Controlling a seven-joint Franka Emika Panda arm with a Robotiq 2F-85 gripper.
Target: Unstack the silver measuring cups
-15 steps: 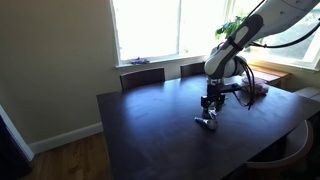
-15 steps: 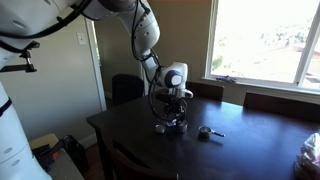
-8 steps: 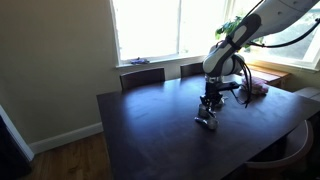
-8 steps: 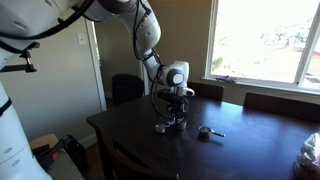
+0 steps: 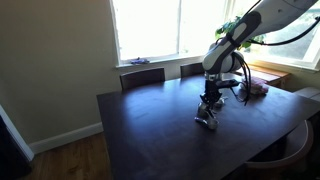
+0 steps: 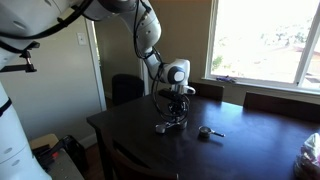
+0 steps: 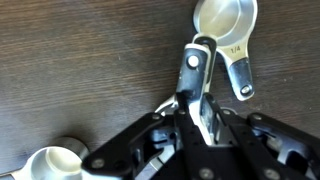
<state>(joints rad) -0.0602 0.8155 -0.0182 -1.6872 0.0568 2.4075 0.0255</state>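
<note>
In the wrist view my gripper (image 7: 193, 112) is shut on the flat handle (image 7: 194, 62) of one of the silver measuring cups; the bowl of that cup is hidden under the jaws. A second cup (image 7: 226, 24), its handle stamped 1/4, lies free just beyond it on the dark table (image 7: 70, 70). A third cup (image 7: 48, 164) shows at the lower left. In both exterior views the gripper (image 5: 210, 108) (image 6: 176, 114) stands low over the table above the cups (image 5: 207, 121) (image 6: 161, 127). One cup (image 6: 207, 132) lies apart to the side.
Chairs (image 5: 143, 77) (image 6: 125, 89) stand at the table's far side below the windows. A pinkish plastic bag (image 5: 256, 90) lies near the arm, with a plant (image 5: 232, 28) behind it. The same bag (image 6: 312, 150) sits at the table's edge.
The jaws have come together on the cup handle. The arm has barely shifted and the cups lie where they were.
</note>
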